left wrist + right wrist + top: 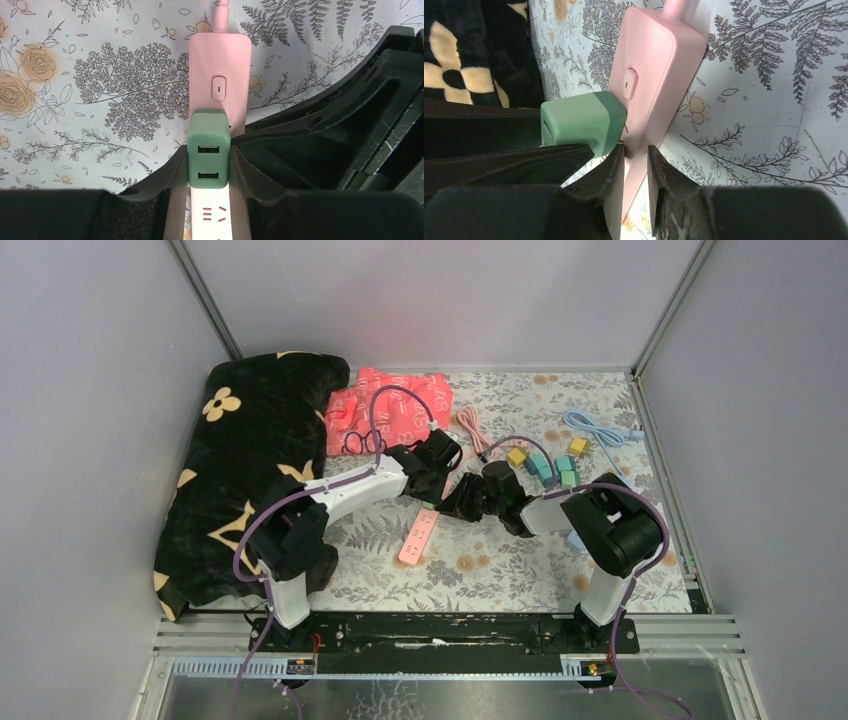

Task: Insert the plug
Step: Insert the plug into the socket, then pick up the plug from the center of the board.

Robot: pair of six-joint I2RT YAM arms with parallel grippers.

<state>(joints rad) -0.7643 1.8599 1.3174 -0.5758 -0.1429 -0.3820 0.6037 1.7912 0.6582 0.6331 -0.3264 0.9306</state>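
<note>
1. The step in hand is, in my judgement, the insertion itself. The left pincer [209, 167] is closed narrow on the green plug [209, 145], with one finger on each side of its body. The two USB ports of the plug look toward the wrist camera.
2. The green plug stands on the face of the pink power strip [220, 65], just below the switch [219, 87], near the end where the cable goes out. The strip lies flat on the flowered counter [100, 75], between the two arms in the top view.
3. The right pincer [635, 155] is narrow too. It is at one long edge of the pink power strip, just beside the plug. I judge that it is there to steady the strip against the push.
4. In the right wrist view the body of the plug is very close to the face of the strip, but there seems to be a thin gap, and perhaps a small tilt. I cannot tell if the prongs are fully inside.
5. The next move calls for a straight press along the prongs, with the plug square to the face, while the right pincer stops the strip from sliding or tipping.
6. Only when the plug sits flush should the left pincer let go, and the right one after it.
7. A push given with tilt could jam the prongs or lever the strip up from the counter.
</note>
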